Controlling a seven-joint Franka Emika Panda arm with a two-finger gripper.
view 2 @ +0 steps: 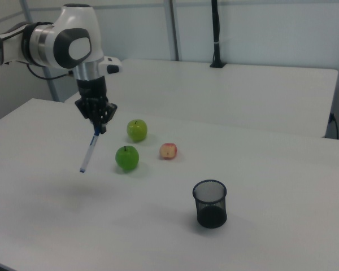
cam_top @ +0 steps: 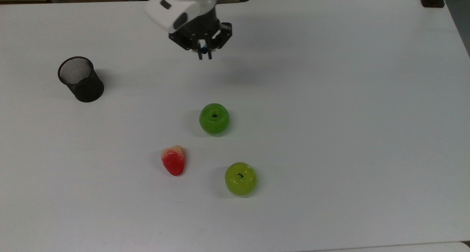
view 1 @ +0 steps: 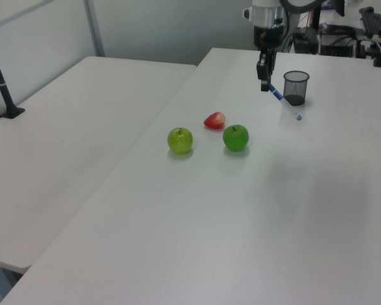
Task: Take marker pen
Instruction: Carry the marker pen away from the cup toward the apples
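A white counter (cam_top: 330, 97) seen from above, read from the top view's left to its right. Near the left edge stands a black mesh cup (cam_top: 80, 79), upright and open at the top. Well to its right, near the far edge, a white robot arm (cam_top: 181, 6) reaches in over the counter. Its black tool (cam_top: 205, 53) points down, and its two fingers are clamped together on the blue capped end of the marker (cam_top: 204, 50), of which just a blue spot shows here. Below the tool, toward the middle of the counter, sits a dark green apple (cam_top: 214, 118). Lower and to the left of it lies a red strawberry (cam_top: 173, 160) with a pale top. Lower and a little right of the dark apple sits a yellow-green apple (cam_top: 241, 179). The three fruits lie apart from one another, and all are well apart from the cup. In the right view the tool (view 2: 97, 129) holds the marker (view 2: 88, 151) by its upper end, and the white barrel hangs slanting down toward the right view's left, above the counter and clear of it. In the left view the marker (view 1: 284, 101) slants down from the tool (view 1: 265, 86) toward the left view's right, passing in front of the cup (view 1: 295, 88).
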